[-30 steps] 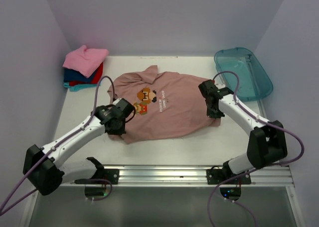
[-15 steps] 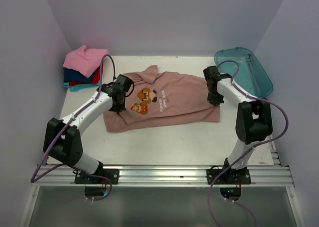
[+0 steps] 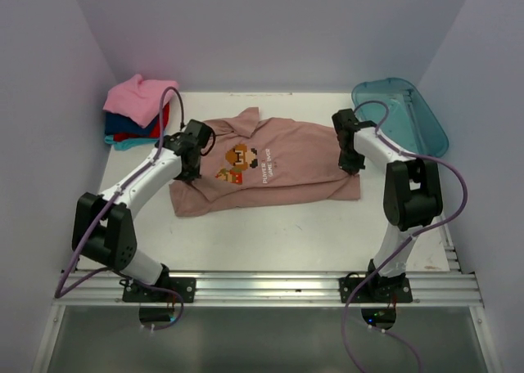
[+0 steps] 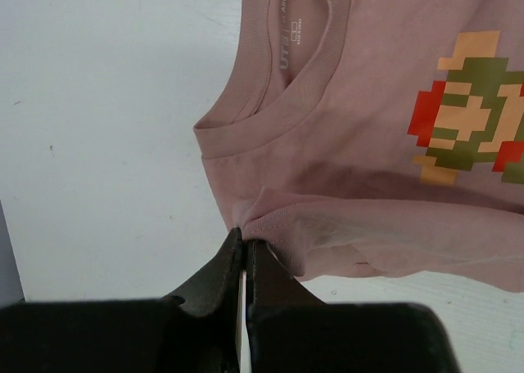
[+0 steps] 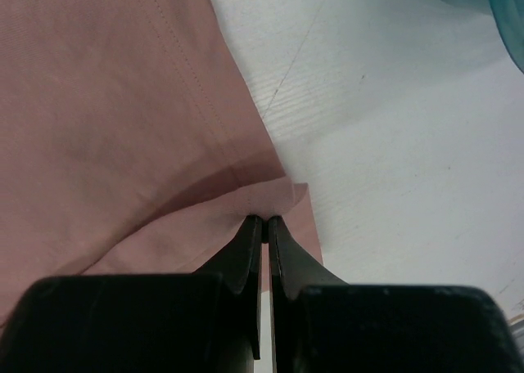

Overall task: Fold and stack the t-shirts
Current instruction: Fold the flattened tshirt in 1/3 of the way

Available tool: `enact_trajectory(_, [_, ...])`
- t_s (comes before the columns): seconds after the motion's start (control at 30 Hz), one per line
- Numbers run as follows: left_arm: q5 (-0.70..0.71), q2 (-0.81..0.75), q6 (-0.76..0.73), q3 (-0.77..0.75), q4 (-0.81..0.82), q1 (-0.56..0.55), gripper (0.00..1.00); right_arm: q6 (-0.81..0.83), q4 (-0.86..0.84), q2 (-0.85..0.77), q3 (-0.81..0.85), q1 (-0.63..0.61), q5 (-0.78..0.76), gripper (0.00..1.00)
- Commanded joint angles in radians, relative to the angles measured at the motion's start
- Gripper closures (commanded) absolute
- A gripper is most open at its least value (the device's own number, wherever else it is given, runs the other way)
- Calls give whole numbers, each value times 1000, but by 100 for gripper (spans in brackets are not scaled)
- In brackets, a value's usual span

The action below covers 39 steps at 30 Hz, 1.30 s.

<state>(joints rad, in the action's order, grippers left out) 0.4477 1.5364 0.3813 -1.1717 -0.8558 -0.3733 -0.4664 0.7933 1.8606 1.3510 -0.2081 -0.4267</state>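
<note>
Both left fingers [image 4: 217, 279] and right fingers [image 5: 241, 262] pinch the soft pink-brown tee [image 3: 295, 152] (ribbed collar).

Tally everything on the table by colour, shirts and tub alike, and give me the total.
dusty pink-brown tee: 1
bright pink tee: 1
red tee: 1
blue tee: 1
teal tee: 1
teal tub: 1
Total: 6
</note>
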Motion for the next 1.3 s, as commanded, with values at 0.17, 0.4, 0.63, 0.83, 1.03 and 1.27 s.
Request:
enact_trajectory(0.17, [66,-58,-16,-43,0,34,100,14,-14,-12,71,7,-3,100])
enact_trajectory(0.4, [43,51,-15,-97,37,62,100,18,-25,69,131,7,5,100])
enact_trajectory(0.63, [59,136,2,-186,72,73,0,21,-62,40,134,6,29,38])
enact_trajectory(0.83, [-125,-94,-2,-67,173,63,0,40,-163,-255,-94,-5,84,27])
enact_trajectory(1.03, [-440,-148,-21,102,165,37,32,43,-144,-290,-200,-10,141,95])
enact_trajectory(1.27, [-451,14,19,244,297,-16,100,17,-181,-190,-214,-8,201,100])
